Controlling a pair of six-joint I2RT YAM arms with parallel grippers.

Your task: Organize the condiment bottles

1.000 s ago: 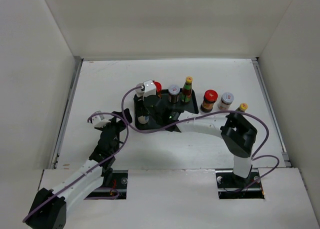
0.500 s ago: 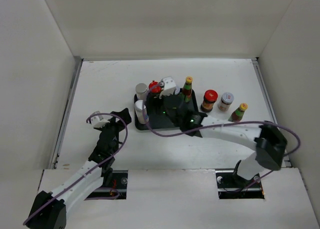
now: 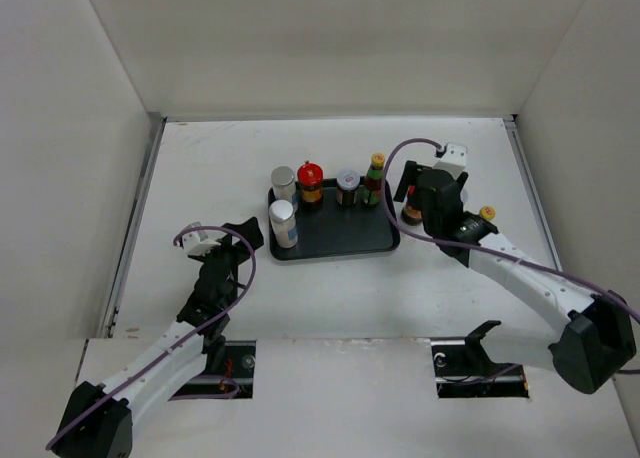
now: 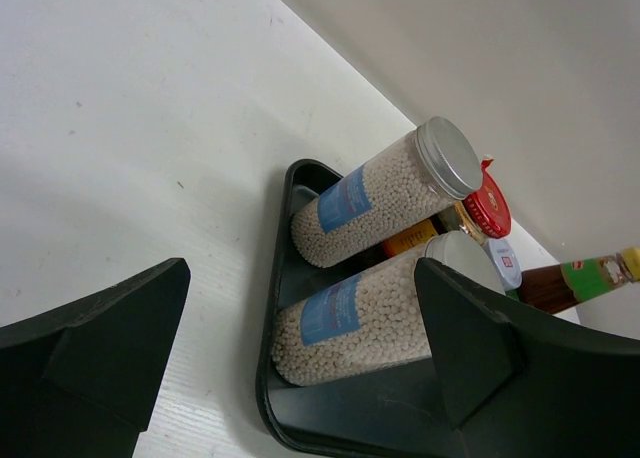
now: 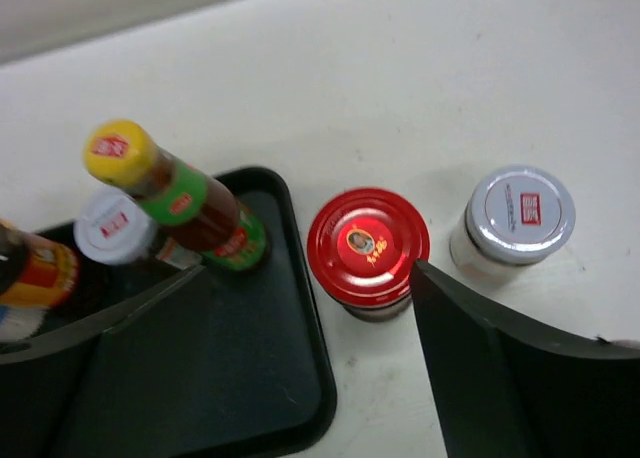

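White tabletop (image 3: 200, 168), white walls around.
- Left gripper (image 3: 238, 240): fingers apart, empty, near tray's left edge.
- Dark tray (image 3: 340, 240), centre, holds five upright: rear shaker (image 3: 283, 180), front shaker (image 3: 283, 223), red-capped bottle (image 3: 311, 181), grey-capped jar (image 3: 347, 186), green-labelled bottle (image 3: 375, 178).
- On tabletop right of tray: red-lidded jar (image 5: 368, 250), white jar (image 5: 518, 223), slim yellow-capped bottle (image 3: 485, 216).
- Right gripper (image 3: 408, 193): fingers apart, empty, above red-lidded jar.
- Judgement: past halfway; three left to place, red-lidded jar likely next.

A robotics lab test cell: a bare white worktop (image 3: 330, 293) boxed in by plain white panels (image 3: 330, 48), left arm (image 3: 160, 353) and right arm (image 3: 520, 273) bolted at its near edge trailing purple cables (image 3: 252, 268), with condiment bottles (image 3: 311, 183) on a dark tray (image 3: 345, 240) as props.
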